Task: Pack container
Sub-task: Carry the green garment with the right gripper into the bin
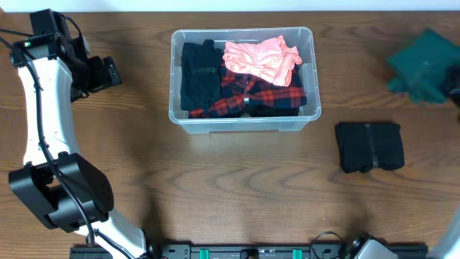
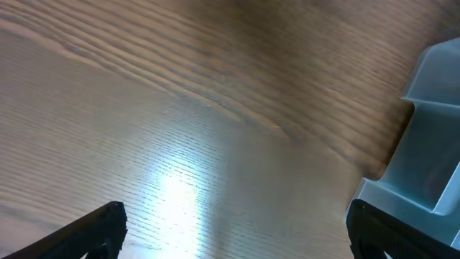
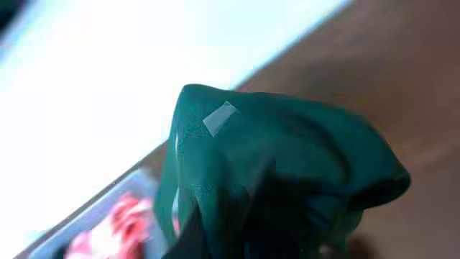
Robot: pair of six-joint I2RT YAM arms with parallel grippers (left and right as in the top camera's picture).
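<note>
Teal garment (image 1: 424, 66) gripped by the closed right gripper (image 1: 453, 86), well right of the container (image 1: 244, 124).
The container, at table centre, is partly filled; a carry over its rim is needed next. 1 folded black garment (image 1: 370, 146) is left clear of the path; the left gripper (image 1: 103, 72) is spread open, empty.

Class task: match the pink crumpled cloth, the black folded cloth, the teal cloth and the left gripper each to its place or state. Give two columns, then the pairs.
Column one
1. pink crumpled cloth
2. black folded cloth
3. teal cloth
4. left gripper

Column two
A. open, over bare wooden table beside the clear plastic container
B. flat on the table, apart from the container
C. inside the container, on top
D. bunched at the right edge of the overhead view

Pairs: 1-C, 2-B, 3-D, 4-A
</note>
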